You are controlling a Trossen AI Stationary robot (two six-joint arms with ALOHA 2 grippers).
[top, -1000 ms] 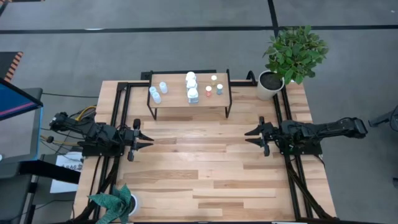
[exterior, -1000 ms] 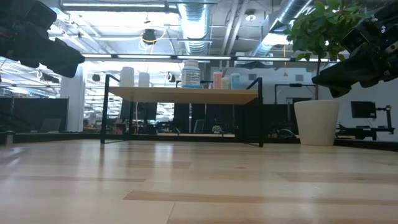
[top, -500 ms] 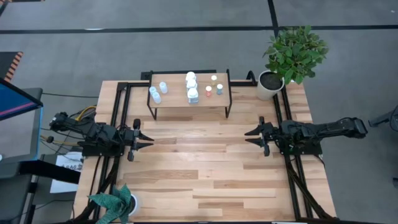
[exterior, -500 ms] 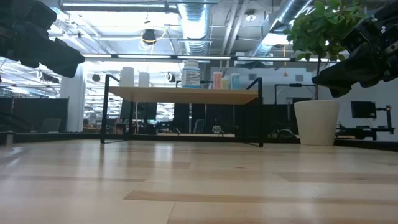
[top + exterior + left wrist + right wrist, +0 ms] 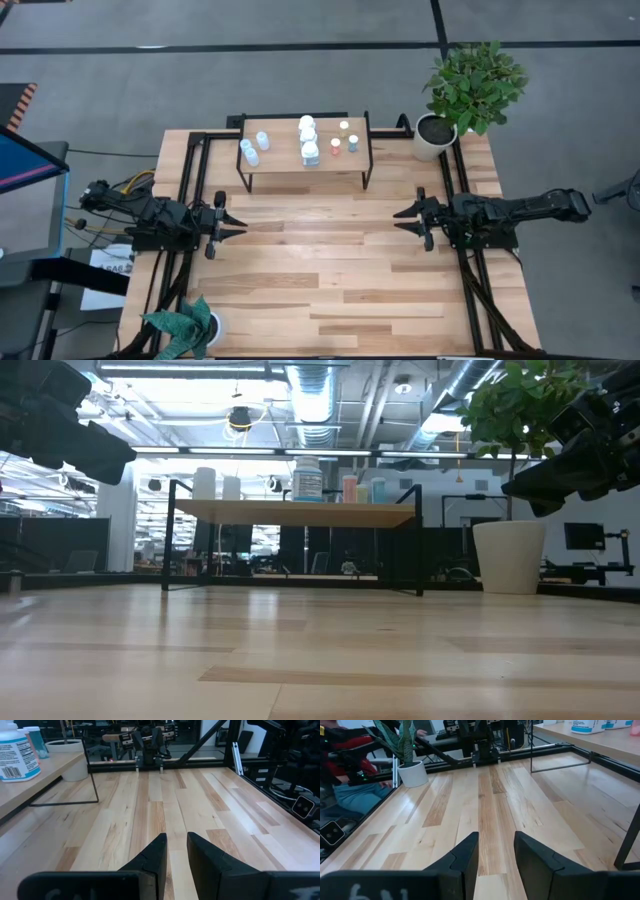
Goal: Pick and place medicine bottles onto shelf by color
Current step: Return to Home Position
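The shelf (image 5: 262, 160) stands at the table's far middle on thin black legs. Several medicine bottles stand upright on its top: bluish ones at its left end (image 5: 249, 151), larger white ones in the middle (image 5: 310, 150), and a reddish one (image 5: 336, 146) and a greenish one (image 5: 353, 143) toward its right. They also show in the low view (image 5: 308, 478). My left gripper (image 5: 240, 226) hovers open and empty at the table's left, and also shows in its wrist view (image 5: 176, 837). My right gripper (image 5: 398, 220) hovers open and empty at the right, and also shows in its wrist view (image 5: 496, 835).
A large leafy plant in a white pot (image 5: 435, 138) stands at the far right corner. A small plant in a white pot (image 5: 190, 325) stands at the near left corner. Black rails (image 5: 190, 150) run along the table's sides. A person (image 5: 350, 795) sits beyond the table's near edge.
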